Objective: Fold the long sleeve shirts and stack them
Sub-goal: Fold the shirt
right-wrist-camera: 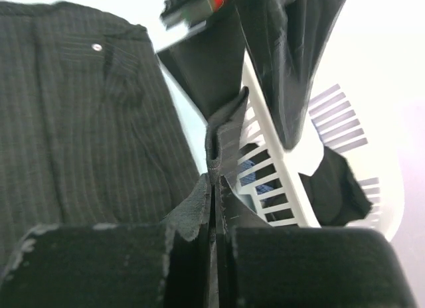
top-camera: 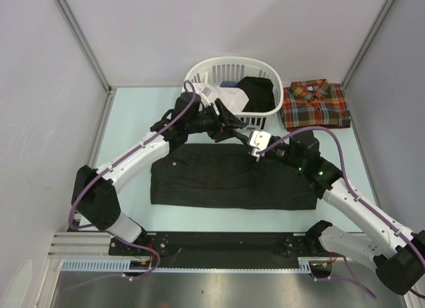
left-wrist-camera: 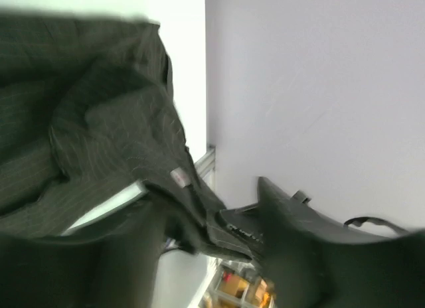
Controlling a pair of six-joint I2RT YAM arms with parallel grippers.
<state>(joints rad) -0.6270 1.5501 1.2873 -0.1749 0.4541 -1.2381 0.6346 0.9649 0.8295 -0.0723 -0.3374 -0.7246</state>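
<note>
Black pinstriped shirt spread flat mid-table, right gripper pinched tight on its far edge, left gripper just beside it, fingers spread wide around lifted cloth, plaid shirt folded far right beside the white basket

Two collared shirts: one black pinstriped cloth shirt mid-counter, one red-orange-green plaid flannel shirt at the far right corner. One white slatted plastic basket at the far edge. Two robot arms: left arm, right arm.
</note>
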